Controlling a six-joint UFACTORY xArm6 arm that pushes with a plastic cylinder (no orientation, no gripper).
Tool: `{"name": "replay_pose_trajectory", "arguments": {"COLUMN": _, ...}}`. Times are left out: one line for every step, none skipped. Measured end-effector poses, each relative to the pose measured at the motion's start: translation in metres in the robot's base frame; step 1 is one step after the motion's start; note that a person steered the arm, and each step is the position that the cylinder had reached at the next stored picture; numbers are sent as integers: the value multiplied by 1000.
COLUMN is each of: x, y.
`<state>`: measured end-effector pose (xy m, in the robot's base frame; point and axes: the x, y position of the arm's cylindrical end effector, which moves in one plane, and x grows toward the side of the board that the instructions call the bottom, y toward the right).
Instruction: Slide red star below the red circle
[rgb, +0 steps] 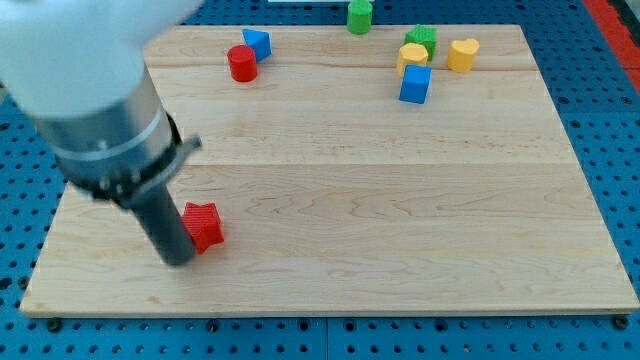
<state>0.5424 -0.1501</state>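
Observation:
The red star (205, 224) lies near the view's bottom left of the wooden board (340, 200). My tip (177, 260) is at the star's left side, touching or almost touching it. The rod and arm body rise toward the view's top left and hide part of the board. The red circle (241, 63), a short cylinder, stands near the view's top, left of centre, far above the star and slightly to its right.
A blue block (258, 43) touches the red circle's upper right. A green block (360, 15) sits at the top edge. At the top right are a green block (422, 38), a yellow block (411, 55), a yellow heart (462, 53) and a blue cube (415, 84).

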Motion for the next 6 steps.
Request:
{"name": "replay_pose_trajectory", "arguments": {"x": -64, "y": 17}}
{"name": "replay_pose_trajectory", "arguments": {"x": -97, "y": 23}}
{"name": "replay_pose_trajectory", "arguments": {"x": -32, "y": 21}}
{"name": "replay_pose_trajectory", "arguments": {"x": -17, "y": 49}}
{"name": "replay_pose_trajectory", "arguments": {"x": -90, "y": 65}}
{"name": "replay_pose_trajectory", "arguments": {"x": -167, "y": 65}}
